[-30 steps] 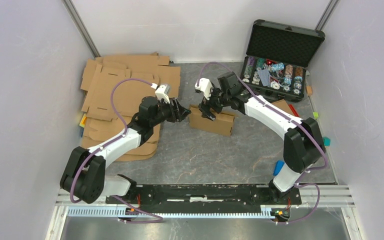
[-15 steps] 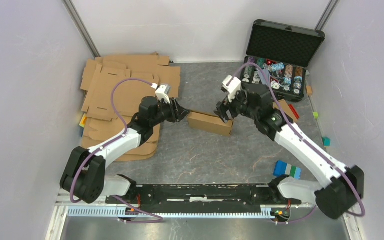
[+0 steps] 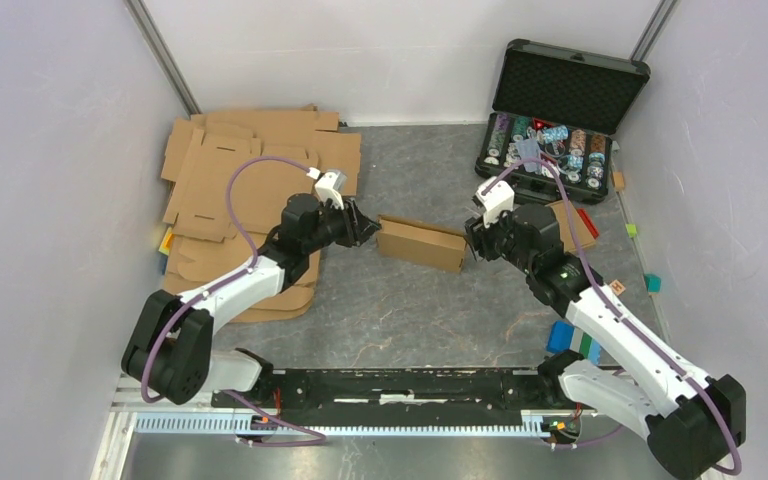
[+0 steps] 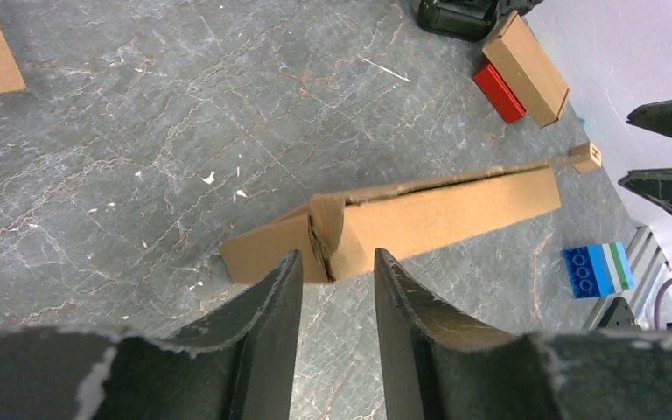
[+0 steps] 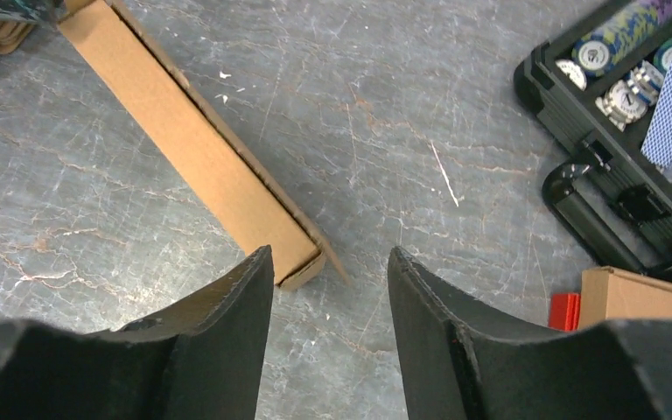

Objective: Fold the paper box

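Note:
The paper box is a long, shallow brown cardboard box lying on the grey table between my two grippers. My left gripper is open at the box's left end. In the left wrist view the box's near corner sits just at the gap between the fingertips of that gripper, unclamped. My right gripper is open beside the box's right end. In the right wrist view the box ends next to the left finger of the gripper, with a thin flap sticking out.
A stack of flat cardboard blanks lies at the back left. A black case of poker chips stands open at the back right. A small cardboard box, a red block and a blue brick lie on the right.
My right arm has pulled back from above the box toward the right and now sits raised at the box's right end. The left arm has hardly moved.

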{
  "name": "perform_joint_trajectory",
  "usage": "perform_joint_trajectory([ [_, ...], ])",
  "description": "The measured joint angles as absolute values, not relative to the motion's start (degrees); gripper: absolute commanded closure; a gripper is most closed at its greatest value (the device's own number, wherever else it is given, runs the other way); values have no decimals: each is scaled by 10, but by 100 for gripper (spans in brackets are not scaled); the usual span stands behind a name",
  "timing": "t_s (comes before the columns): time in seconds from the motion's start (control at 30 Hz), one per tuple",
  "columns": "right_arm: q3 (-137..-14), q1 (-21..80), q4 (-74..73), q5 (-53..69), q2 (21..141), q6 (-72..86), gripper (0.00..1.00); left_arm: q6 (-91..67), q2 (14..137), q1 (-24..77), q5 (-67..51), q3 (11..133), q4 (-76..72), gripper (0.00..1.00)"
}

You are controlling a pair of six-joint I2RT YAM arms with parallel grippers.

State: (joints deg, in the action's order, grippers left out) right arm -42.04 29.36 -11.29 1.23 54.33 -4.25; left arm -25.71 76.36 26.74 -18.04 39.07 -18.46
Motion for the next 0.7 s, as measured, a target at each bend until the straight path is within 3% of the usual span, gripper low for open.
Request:
perform_joint_trajectory([
  [0.7, -416, 280, -119, 12, 592, -33, 70, -247, 764, 284, -181, 398, -182, 79],
])
